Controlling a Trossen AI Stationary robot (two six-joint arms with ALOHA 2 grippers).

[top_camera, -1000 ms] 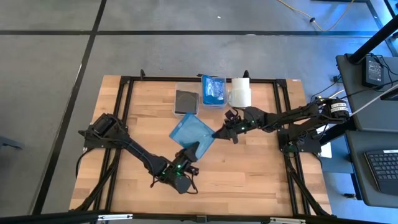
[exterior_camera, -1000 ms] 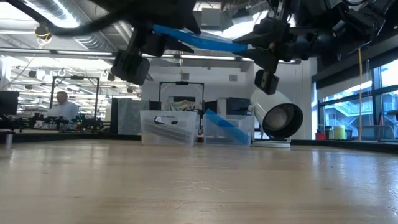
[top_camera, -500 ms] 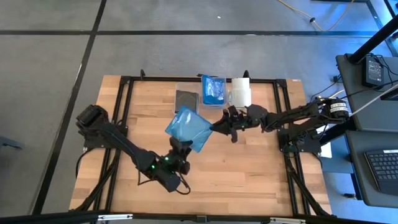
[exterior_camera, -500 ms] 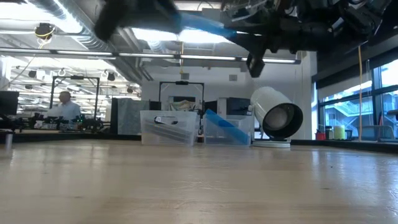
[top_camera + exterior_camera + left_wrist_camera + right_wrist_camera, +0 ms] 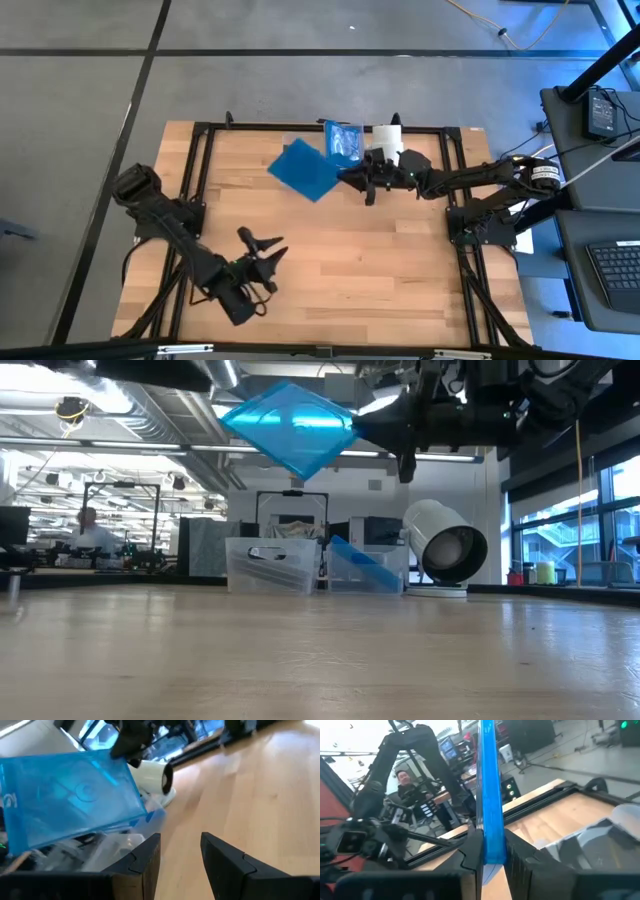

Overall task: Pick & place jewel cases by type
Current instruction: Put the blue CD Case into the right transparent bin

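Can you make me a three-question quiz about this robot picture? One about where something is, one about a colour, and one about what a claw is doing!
1. Where is the blue jewel case that the right gripper has?
A. Flat on the table
B. Up in the air near the bins
C. Under the white roll

2. What colour is the roll at the far edge of the table?
A. White
B. Red
C. Green

3. What is the left gripper doing?
A. Squeezing a blue case
B. Holding the roll
C. Open and holding nothing

Answers:
1 B: the low view shows the case well above the wood, by the clear bins.
2 A: it shows white from above and from the side.
3 C: its fingers stand apart with only bare table between them.
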